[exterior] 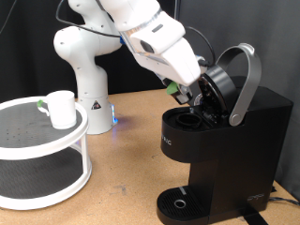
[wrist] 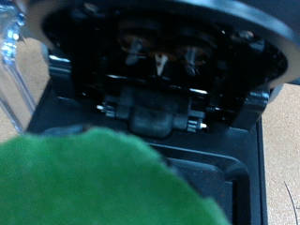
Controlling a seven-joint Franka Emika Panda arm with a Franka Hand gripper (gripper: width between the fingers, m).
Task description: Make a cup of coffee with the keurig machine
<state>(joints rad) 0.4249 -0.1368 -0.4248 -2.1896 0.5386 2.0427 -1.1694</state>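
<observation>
The keurig machine (exterior: 225, 155) stands at the exterior view's right, its lid raised with the silver-grey handle (exterior: 247, 80) tipped up. My gripper (exterior: 190, 97) is at the open brew head, just above the pod chamber. A bit of green shows at its fingertips. In the wrist view a blurred green top of a pod (wrist: 103, 183) fills the foreground close to the camera, and beyond it is the open brew head's black underside (wrist: 159, 56). The white cup (exterior: 61, 109) sits on the round rack at the exterior view's left, far from the gripper.
A white two-tier round rack (exterior: 42, 159) stands at the exterior view's left. The robot base (exterior: 89, 94) is behind it. The drip tray (exterior: 178, 202) at the machine's foot holds nothing. The wooden table lies between rack and machine.
</observation>
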